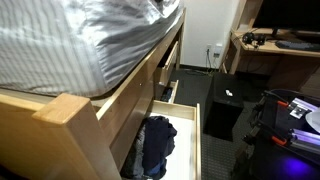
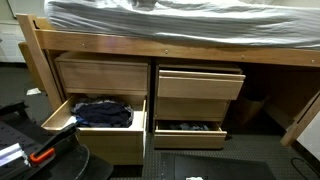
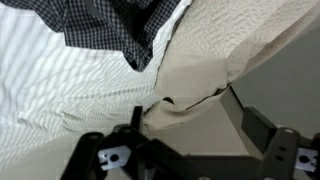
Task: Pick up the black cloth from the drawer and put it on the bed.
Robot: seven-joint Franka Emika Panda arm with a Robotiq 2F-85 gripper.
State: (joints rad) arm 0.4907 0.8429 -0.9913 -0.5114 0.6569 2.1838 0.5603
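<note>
the black cloth (image 3: 95, 22), showing a fine dark check up close, is lying crumpled on the bed (image 3: 50, 100), just ahead of the gripper (image 3: 183, 100). the hand is hanging with its jaws spread wide and gripping nothing, so i am judging the cloth delivered, its weight resting on the striped sheet. a beige cover (image 3: 250, 50) is bunching right under the fingers. well below the hand, the drawer (image 1: 197, 140) is standing pulled out for reach from above, holding a navy cloth (image 1: 158, 148).
</note>
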